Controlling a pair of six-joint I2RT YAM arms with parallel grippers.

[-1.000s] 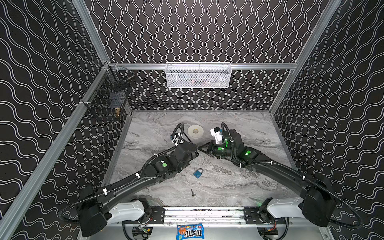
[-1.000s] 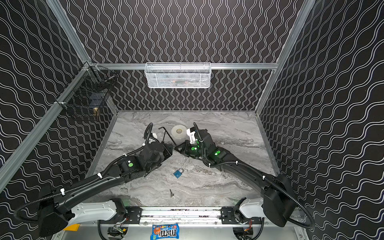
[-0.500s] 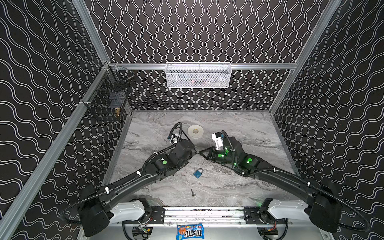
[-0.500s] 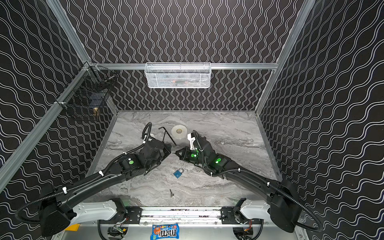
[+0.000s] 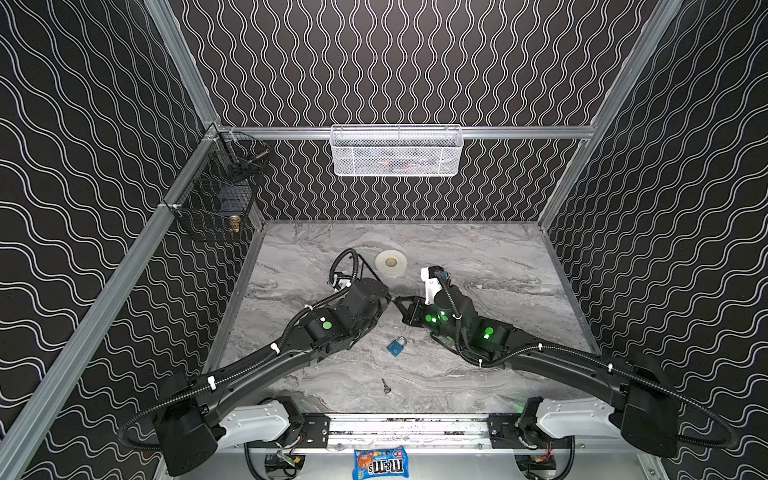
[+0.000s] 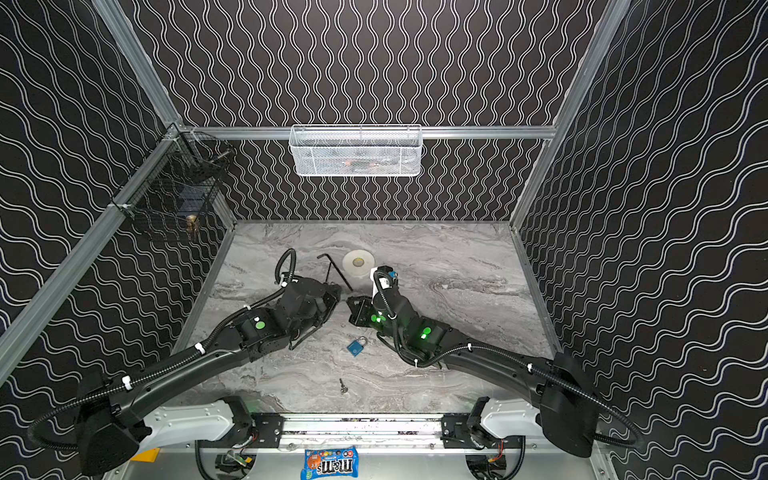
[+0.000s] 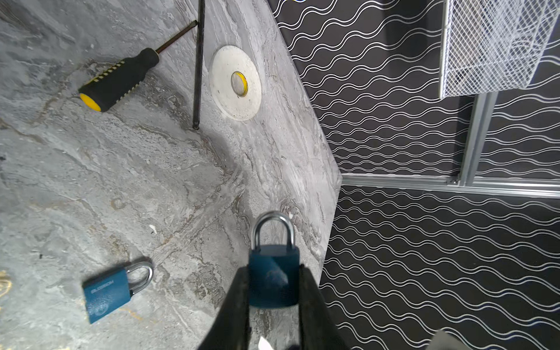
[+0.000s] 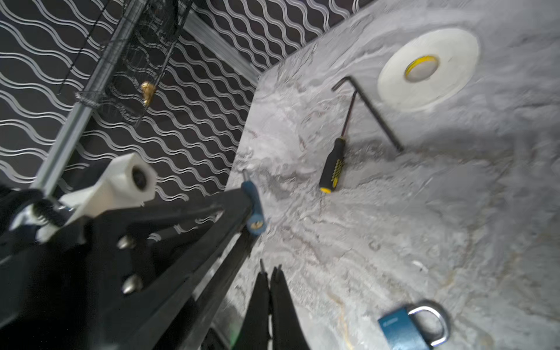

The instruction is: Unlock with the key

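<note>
My left gripper (image 7: pixel 274 268) is shut on the body of a blue padlock (image 7: pixel 274 278), held above the table with its shackle pointing away. In the right wrist view the same padlock (image 8: pixel 253 209) shows its keyhole end. My right gripper (image 8: pixel 269 268) is shut, and a thin metal tip that looks like the key (image 8: pixel 261 263) pokes out between its fingertips, a short way from that keyhole. In both top views the two gripper tips nearly meet, left gripper (image 5: pixel 388 297) and right gripper (image 5: pixel 398 300). A second blue padlock (image 5: pixel 397 345) and a loose key (image 5: pixel 386 386) lie on the table.
A black and yellow screwdriver (image 7: pixel 118 80), a hex key (image 7: pixel 198 63) and a white tape roll (image 7: pixel 235 82) lie behind the grippers. A white mesh basket (image 5: pixel 397 151) hangs on the back wall, a black wire basket (image 5: pixel 220 195) on the left wall. A candy bag (image 5: pixel 380 463) lies by the front rail.
The right wrist has come a little nearer to the front. The left arm has shifted slightly. The two gripper tips stay close together and both grips are unchanged.
</note>
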